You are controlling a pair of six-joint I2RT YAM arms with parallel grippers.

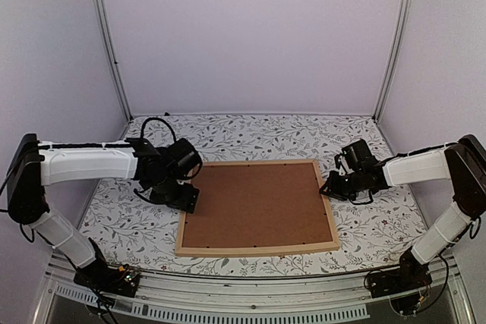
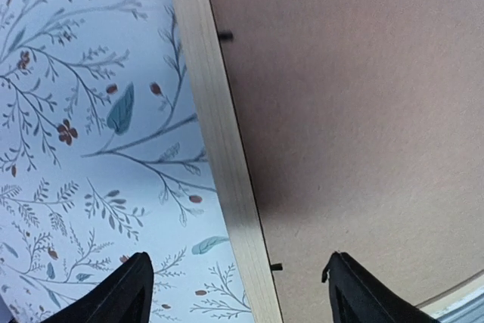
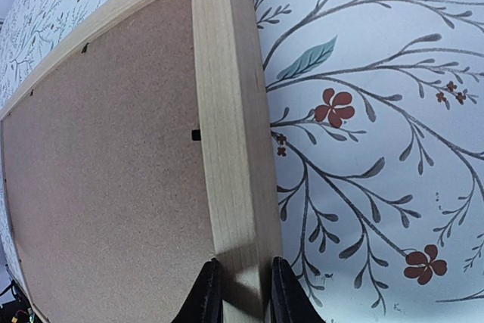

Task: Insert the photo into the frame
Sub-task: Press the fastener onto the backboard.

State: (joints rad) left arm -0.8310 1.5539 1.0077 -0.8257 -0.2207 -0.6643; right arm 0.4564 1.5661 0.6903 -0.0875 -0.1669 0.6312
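**A:** Where is the frame, and what is it made of?

**B:** It lies flat on the tabletop, back side up. It is a large rectangle of thin, pale natural-wood bars with a fine straight grain. A plain brown backing board fills it; the board is matte and faintly speckled, like pressed fibre. Small black tabs sit along the inner edge of the bars.

**A:** And the surface around the frame?

**B:** It is a white print of thin grey branches, teal leaves and small red flowers.

**A:** What is the left gripper doing?

**B:** It hangs over the frame's left bar, spread wide. One black finger is over the print outside the bar and the other is over the board inside it.

**A:** And the right gripper?

**B:** It is at the frame's right bar, drawn narrow. Its dark fingers touch the wood on both sides, pinching the bar.
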